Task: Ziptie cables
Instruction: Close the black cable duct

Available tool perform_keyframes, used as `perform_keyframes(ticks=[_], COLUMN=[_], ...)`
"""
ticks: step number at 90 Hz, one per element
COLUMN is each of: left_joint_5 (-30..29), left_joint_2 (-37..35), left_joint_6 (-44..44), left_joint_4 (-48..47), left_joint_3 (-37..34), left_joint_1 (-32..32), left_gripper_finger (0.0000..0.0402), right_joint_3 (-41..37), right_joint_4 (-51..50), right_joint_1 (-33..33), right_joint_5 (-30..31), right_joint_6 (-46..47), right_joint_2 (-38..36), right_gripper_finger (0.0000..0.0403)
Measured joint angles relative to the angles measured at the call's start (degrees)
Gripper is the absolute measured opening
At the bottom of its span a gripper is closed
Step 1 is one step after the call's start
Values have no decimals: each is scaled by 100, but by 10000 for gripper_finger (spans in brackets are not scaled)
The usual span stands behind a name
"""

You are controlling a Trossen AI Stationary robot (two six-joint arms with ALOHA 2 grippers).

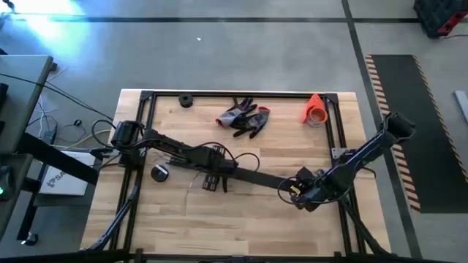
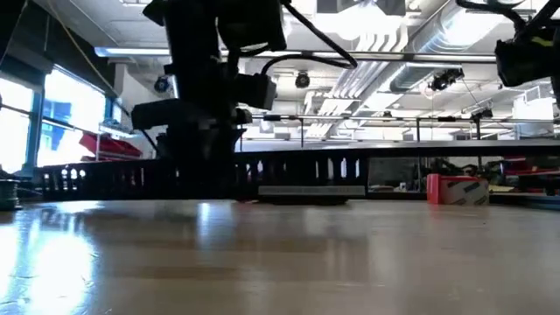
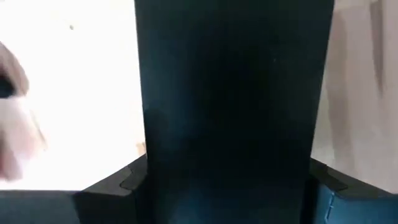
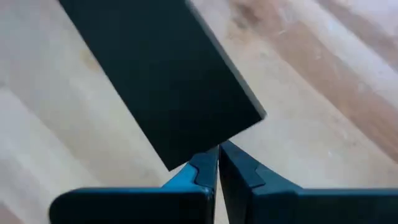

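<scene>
High view: I'm reading left to right. Left gripper [image 1: 212, 177] is sitting low over mid-worktop [image 1: 241, 226], partway along a long flat black strip [image 1: 256, 177]; its fingers are straddling the strip in its wrist view, but I can't tell if they're gripping. Right gripper [image 1: 301, 191] is at the strip's end, fingers [image 4: 205, 168] pinched nearly shut on the strip's corner. Cables [image 1: 191, 162] are lying just beside the left gripper, thin and hard to trace. I'm seeing no tie on them, so bundling looks not yet done.
</scene>
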Motion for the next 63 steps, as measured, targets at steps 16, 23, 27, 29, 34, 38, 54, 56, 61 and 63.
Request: perform_keyframes(ticks=[16,23,27,29,34,38,54,56,61,63], left_joint_5=[27,260,417,495,665,762,879,880,880,880], left_joint_2=[0,0,-2,-2,-19,-37,-25,-28,-28,-28], left_joint_6=[120,-29,-98,-134,-158,-160,-16,-16,-25,-48], left_joint_4=[-166,-197,-193,-152,-62,-129,-859,-1032,-1526,-1737], left_joint_3=[124,126,130,135,167,170,535,621,779,820], left_joint_1=[98,175,228,255,311,349,387,385,357,343], left_gripper_finger=[227,236,245,250,264,275,300,301,302,302], right_joint_3=[0,0,2,2,19,20,20,20,20,20], right_joint_4=[-317,-355,-354,-338,-256,-265,-270,-268,-278,-284], right_joint_1=[43,94,120,130,126,126,163,175,200,203], right_joint_5=[-53,19,35,58,155,204,220,215,210,203], right_joint_6=[152,207,207,209,207,205,174,168,165,165], right_joint_2=[0,0,0,0,0,0,0,0,0,0], right_gripper_finger=[0,0,0,0,0,0,0,0,0,0])
